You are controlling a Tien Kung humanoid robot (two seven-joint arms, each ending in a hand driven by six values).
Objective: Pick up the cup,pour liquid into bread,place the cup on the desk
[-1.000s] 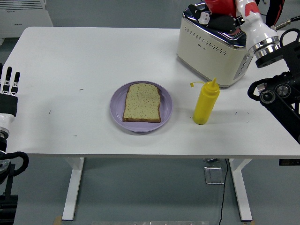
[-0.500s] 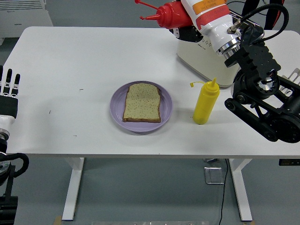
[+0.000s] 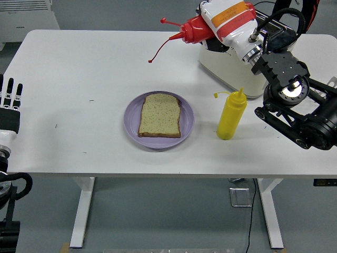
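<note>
A red squeeze bottle [image 3: 194,29] is held high over the table's far side, tipped with its nozzle pointing left. My right hand [image 3: 207,37] is shut on it, mostly hidden behind the white and orange forearm shell. From the nozzle a thin red strand [image 3: 158,51] curves down and left, ending in the air beyond the plate. A slice of bread [image 3: 159,115] lies flat on a purple plate [image 3: 187,128] at the table's middle. My left hand [image 3: 9,103] rests at the left edge, fingers straight and holding nothing.
A yellow squeeze bottle [image 3: 230,115] stands upright right of the plate. A cream toaster [image 3: 231,66] sits at the back right, under my right arm. The black right arm [image 3: 295,100] hangs over the table's right edge.
The right arm moved a little left with the red bottle, lowered it and tipped it well over. A red strand now trails from the nozzle. The left hand stayed still.
</note>
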